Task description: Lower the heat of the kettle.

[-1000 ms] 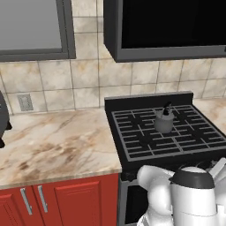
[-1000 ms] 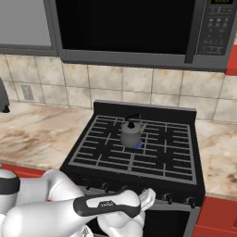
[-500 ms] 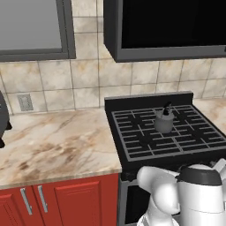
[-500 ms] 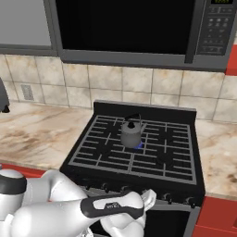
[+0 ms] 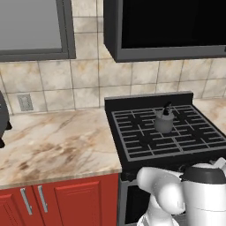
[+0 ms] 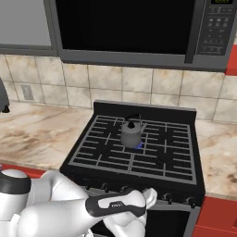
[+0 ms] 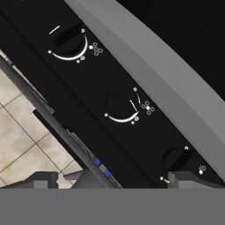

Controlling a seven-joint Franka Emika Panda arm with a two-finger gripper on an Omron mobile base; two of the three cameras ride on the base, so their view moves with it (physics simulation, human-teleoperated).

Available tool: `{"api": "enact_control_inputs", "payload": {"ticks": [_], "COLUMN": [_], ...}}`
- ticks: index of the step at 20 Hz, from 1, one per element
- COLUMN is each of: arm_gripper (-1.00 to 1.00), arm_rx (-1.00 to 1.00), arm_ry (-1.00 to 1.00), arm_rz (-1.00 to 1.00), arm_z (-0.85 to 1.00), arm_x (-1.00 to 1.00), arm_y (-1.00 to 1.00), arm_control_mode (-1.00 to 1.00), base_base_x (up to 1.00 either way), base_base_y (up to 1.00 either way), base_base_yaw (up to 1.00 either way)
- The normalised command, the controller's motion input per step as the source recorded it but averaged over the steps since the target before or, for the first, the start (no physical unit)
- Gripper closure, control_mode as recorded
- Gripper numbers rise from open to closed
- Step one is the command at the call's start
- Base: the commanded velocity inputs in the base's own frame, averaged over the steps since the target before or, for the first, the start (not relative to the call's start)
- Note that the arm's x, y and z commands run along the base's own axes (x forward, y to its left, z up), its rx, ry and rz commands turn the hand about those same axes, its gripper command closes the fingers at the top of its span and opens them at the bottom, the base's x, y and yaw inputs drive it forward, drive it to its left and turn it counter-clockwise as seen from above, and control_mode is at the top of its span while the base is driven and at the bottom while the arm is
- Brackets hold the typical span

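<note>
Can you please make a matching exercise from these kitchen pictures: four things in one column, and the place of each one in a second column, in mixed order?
Things:
1. small grey metal kettle
2. black microwave oven
3. grey wall outlet
4. row of black stove knobs

Places:
A. on the tiled wall above the marble counter
B. on the black stove grate, over a small blue flame
C. on the front panel of the stove, facing the open gripper
D. mounted above the stove

Pairs: 1-B, 2-D, 3-A, 4-C
</note>
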Motion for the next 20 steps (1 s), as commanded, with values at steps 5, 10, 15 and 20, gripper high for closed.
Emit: {"api": "enact_control_inputs", "payload": {"ticks": [5, 10, 15, 20], "arm_gripper": [-1.0, -1.0, -1.0, -1.0], "arm_rx": [0.01, 0.02, 0.06, 0.06], "arm_ry": [0.0, 0.0, 0.0, 0.0], "arm_rz": [0.0, 0.0, 0.0, 0.0], "arm_z": [-0.08, -0.1, -0.12, -0.13], "arm_x": [0.11, 0.09, 0.01, 0.0], "arm_y": [0.0, 0.0, -0.11, -0.12], "arm_control_mode": [-1.0, -1.0, -1.0, -1.0], "base_base_x": [0.0, 0.0, 0.0, 0.0], "base_base_y": [0.0, 0.0, 0.0, 0.0], "base_base_yaw": [0.0, 0.0, 0.0, 0.0]}}
